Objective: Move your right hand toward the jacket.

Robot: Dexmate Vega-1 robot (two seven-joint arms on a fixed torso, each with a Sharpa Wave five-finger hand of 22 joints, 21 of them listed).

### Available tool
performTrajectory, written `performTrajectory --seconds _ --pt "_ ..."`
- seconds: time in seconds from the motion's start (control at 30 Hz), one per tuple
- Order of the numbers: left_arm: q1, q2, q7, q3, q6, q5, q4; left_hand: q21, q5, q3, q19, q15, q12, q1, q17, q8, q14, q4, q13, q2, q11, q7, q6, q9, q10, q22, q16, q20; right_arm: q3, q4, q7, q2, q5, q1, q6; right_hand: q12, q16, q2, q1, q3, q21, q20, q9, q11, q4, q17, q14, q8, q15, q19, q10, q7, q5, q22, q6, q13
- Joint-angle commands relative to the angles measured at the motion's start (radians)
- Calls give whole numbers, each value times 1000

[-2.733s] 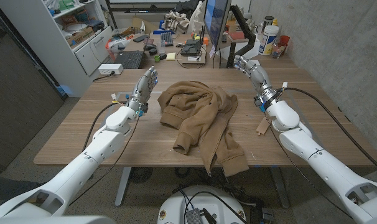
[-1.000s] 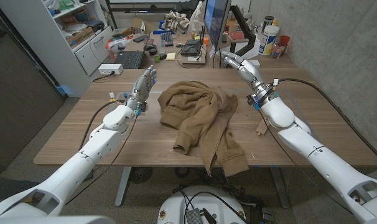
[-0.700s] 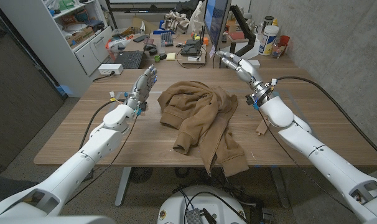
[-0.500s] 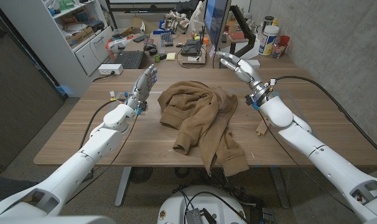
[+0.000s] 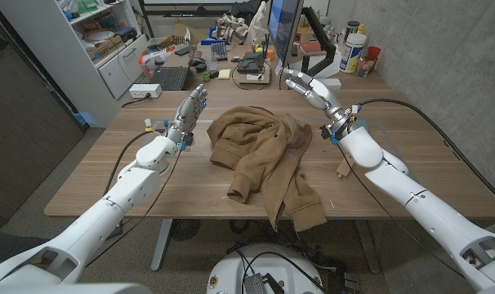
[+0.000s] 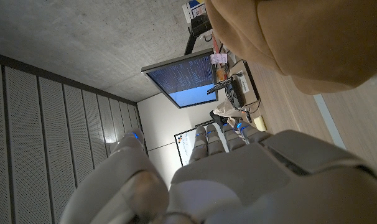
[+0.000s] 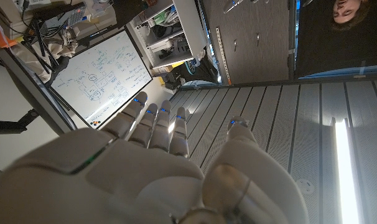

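A crumpled tan jacket [image 5: 264, 155] lies in the middle of the wooden table [image 5: 109, 175], one sleeve trailing toward the front edge. My right hand [image 5: 306, 87] hovers above the table's back right part, just behind and right of the jacket, fingers straight and apart, holding nothing. My left hand [image 5: 192, 110] stands raised to the left of the jacket, fingers straight and empty. The jacket's edge [image 6: 300, 43] fills a corner of the left wrist view beyond my left hand [image 6: 226, 180]. The right wrist view shows my right hand [image 7: 157, 162] with fingers extended toward a whiteboard.
A small wooden piece [image 5: 342, 169] lies on the table near my right forearm. Behind the table stand a monitor [image 5: 283, 33], a keyboard [image 5: 169, 78], cluttered desks and white cabinets [image 5: 121, 61]. A person shows at the edge of the right wrist view.
My right hand has swung from the table's right side toward the left and back, nearer the jacket's far edge. The left arm and the jacket have stayed put.
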Motion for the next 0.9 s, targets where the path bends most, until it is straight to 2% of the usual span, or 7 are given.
performTrajectory --seconds 0.03,0.57,0.9 --pt "-4 7 0 2 10 2 -13 -1 -2 -5 -5 5 2 2 3 4 -9 3 1 6 1 9 6 4 -5 3 1 1 -12 -17 -33 -9 -88 9 -23 2 -1 1 2 3 -4 0 5 -5 -9 0 0 -4 1 -4 -3 -2 4 3 2 1" --pt "-14 8 -13 6 7 4 -1 -1 -3 -9 -6 4 2 3 3 4 -11 3 1 8 1 9 9 4 -4 3 1 1 -27 -43 -92 -17 -201 15 -58 1 -1 2 2 3 -5 2 5 -9 -10 0 -3 -5 0 -6 -6 -4 5 3 0 2" --pt "-18 10 -12 7 12 8 -6 -1 -3 -11 -11 3 2 4 3 3 -14 4 1 9 1 9 10 4 -6 3 1 1 -41 -48 -109 -24 -234 22 -75 0 -2 3 3 3 -6 2 5 -14 -11 0 -4 -5 0 -7 -9 -5 6 3 -2 2"
